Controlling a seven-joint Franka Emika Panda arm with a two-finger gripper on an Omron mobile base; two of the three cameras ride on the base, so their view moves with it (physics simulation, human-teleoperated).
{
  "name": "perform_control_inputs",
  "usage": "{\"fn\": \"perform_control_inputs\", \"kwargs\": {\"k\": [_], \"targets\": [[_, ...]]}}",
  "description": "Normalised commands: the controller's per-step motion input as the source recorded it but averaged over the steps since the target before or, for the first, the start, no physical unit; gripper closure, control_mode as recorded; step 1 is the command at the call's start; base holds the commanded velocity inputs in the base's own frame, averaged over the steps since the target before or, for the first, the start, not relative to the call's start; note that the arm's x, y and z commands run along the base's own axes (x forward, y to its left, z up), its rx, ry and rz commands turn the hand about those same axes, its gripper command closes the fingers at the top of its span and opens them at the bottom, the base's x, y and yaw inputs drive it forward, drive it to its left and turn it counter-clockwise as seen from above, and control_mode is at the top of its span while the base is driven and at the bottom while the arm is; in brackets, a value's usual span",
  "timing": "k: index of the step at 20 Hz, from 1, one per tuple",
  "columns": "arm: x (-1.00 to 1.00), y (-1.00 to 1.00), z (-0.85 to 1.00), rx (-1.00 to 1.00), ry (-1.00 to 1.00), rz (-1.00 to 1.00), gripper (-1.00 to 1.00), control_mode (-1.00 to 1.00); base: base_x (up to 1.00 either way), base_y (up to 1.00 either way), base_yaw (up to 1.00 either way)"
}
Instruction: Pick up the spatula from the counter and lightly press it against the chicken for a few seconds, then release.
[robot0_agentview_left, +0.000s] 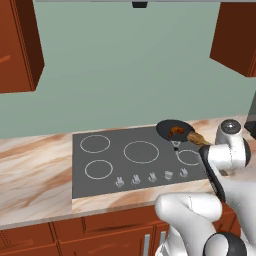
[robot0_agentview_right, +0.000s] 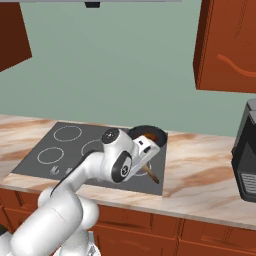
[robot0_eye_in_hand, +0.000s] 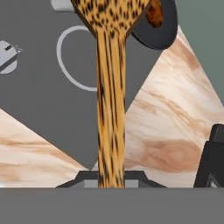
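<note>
My gripper (robot0_eye_in_hand: 110, 178) is shut on the handle of a mottled wooden spatula (robot0_eye_in_hand: 110, 109), which runs straight away from the fingers. Its blade reaches over the rim of a black pan (robot0_eye_in_hand: 165, 27) that holds a brown piece of chicken (robot0_eye_in_hand: 155, 13). Whether the blade touches the chicken I cannot tell. In the right base view the gripper (robot0_agentview_right: 147, 154) hangs just in front of the pan (robot0_agentview_right: 159, 134), and the spatula's tail end (robot0_agentview_right: 151, 174) sticks out below the hand. From the left base view, the pan (robot0_agentview_left: 166, 126), the chicken (robot0_agentview_left: 177, 132) and the spatula (robot0_agentview_left: 198, 138) sit at the stove's back right.
The pan rests on the back right corner of a dark cooktop (robot0_agentview_left: 125, 155) with a row of knobs (robot0_agentview_left: 150, 177) along its front. A black appliance (robot0_agentview_right: 245, 160) stands on the marble counter (robot0_agentview_right: 200, 175) to the right. Wooden cabinets hang above.
</note>
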Motion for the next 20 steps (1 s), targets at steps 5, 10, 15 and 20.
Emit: {"fn": "perform_control_inputs", "kwargs": {"k": [5, 10, 15, 20], "targets": [[0.62, 0.00, 0.24, -0.01, 0.20, 0.00, 1.00, -1.00, 0.00, 0.00, 0.00], [0.52, 0.00, 0.23, -0.01, 0.20, 0.00, 1.00, -1.00, 0.00, 0.00, 0.00], [0.25, 0.00, 0.08, -0.04, 0.01, 0.00, 1.00, -1.00, 0.00, 0.00, 0.00], [0.38, -0.03, 0.01, -0.03, 0.03, -0.01, 1.00, -1.00, 0.00, 0.00, 0.00]]}}
